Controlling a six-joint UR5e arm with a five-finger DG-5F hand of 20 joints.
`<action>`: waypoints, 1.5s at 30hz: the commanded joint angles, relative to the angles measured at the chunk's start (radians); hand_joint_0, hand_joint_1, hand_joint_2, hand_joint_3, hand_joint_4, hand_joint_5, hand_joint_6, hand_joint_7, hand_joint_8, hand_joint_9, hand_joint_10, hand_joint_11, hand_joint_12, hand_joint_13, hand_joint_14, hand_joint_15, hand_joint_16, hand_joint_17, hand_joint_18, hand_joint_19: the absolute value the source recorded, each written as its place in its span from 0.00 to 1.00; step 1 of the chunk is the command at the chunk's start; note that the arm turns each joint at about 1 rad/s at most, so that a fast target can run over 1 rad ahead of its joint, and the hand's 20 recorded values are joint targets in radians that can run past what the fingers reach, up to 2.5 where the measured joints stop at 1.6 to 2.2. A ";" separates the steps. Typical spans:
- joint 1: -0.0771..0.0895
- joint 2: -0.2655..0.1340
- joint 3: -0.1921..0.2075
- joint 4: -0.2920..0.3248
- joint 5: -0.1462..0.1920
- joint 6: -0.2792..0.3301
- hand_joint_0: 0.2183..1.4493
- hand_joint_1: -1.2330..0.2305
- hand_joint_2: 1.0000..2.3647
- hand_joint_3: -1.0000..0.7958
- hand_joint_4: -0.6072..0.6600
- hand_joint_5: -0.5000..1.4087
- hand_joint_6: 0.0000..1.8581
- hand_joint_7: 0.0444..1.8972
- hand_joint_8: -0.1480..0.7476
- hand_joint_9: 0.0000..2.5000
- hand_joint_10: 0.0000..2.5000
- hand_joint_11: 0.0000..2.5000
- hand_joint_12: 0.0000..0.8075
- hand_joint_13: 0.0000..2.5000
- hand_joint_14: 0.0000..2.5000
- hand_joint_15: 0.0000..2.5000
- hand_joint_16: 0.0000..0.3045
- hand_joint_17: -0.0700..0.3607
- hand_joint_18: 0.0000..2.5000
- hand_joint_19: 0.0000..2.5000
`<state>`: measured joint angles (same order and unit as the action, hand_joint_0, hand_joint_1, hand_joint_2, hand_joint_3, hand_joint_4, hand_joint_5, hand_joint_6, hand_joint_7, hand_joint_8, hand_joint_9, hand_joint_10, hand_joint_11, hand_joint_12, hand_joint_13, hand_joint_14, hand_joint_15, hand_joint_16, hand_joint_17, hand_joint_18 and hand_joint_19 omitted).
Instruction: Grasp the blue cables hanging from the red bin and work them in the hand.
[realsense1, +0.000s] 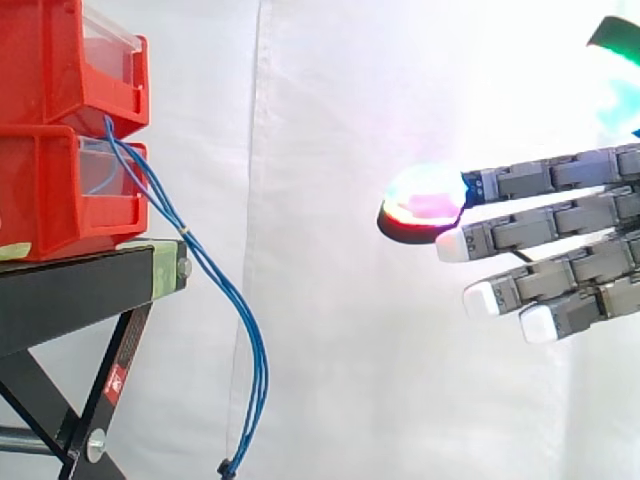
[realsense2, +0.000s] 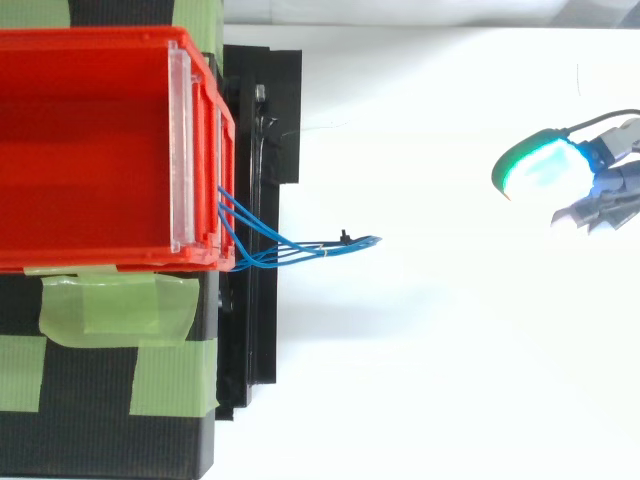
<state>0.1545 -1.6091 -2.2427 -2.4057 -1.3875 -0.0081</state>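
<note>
Two red bins (realsense1: 50, 190) stood stacked on a black stand (realsense1: 70, 295) patched with green tape (realsense2: 115, 310), with a white curtain (realsense1: 340, 150) behind. The blue cables (realsense1: 248, 345) — a thin bundle — came out at the bins' front, crossed the stand's edge and hung in a loose curve down to a small dark end. The hand (realsense1: 560, 220) was well apart from them, toward the arm's side and above their lowest loop — fingers straight and spread, holding nothing.

glossy red plastic bins (realsense1: 60, 190), matt black stand (realsense1: 70, 290), seemingly cloth curtain (realsense1: 330, 350).
</note>
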 joint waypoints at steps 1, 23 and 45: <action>0.000 0.000 -0.008 0.002 0.010 -0.038 0.50 0.50 0.00 0.07 0.63 0.13 0.00 0.32 0.39 0.11 0.00 0.02 0.50 0.13 0.00 0.10 0.20 0.48 0.15 0.18; 0.013 -0.147 -0.015 0.103 0.171 -0.098 0.49 0.49 0.00 0.07 0.63 0.12 0.00 0.32 0.39 0.11 0.00 0.02 0.49 0.13 0.00 0.10 0.20 0.48 0.14 0.18; 0.060 -0.315 0.137 0.197 0.315 -0.159 0.49 0.48 0.00 0.07 0.63 0.12 0.00 0.32 0.40 0.11 0.00 0.02 0.49 0.12 0.00 0.10 0.19 0.46 0.13 0.16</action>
<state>0.2103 -1.8919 -2.1455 -2.2081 -1.0740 -0.1694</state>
